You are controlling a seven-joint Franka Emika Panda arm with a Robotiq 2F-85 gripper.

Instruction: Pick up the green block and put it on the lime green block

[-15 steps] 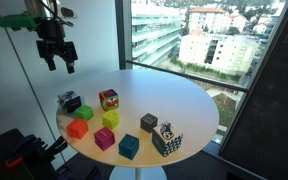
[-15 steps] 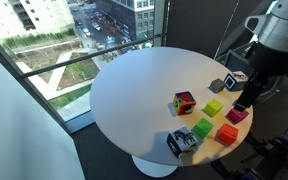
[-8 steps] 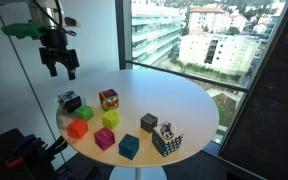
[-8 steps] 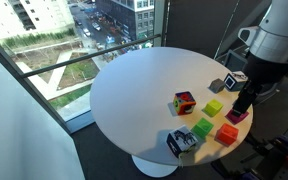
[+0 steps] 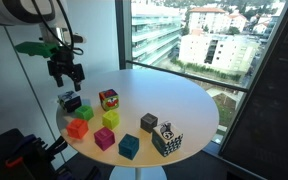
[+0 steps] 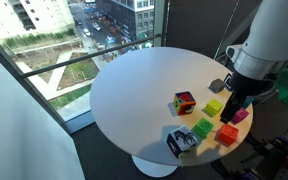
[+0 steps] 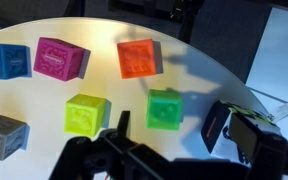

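Presently the open, empty black gripper (image 5: pixel 68 79) is being held above the small green cube (image 7: pixel 165 108); centring is being needed, clear of the adjacent pale-lime cube (image 7: pixel 87 114).

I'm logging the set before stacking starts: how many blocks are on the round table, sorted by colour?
green block: 1
lime green block: 1
orange block: 1
magenta block: 1
teal block: 1
grey block: 1
patterned: 3 (multicoloured block, black-and-white block, dark patterned block)
Total: 9
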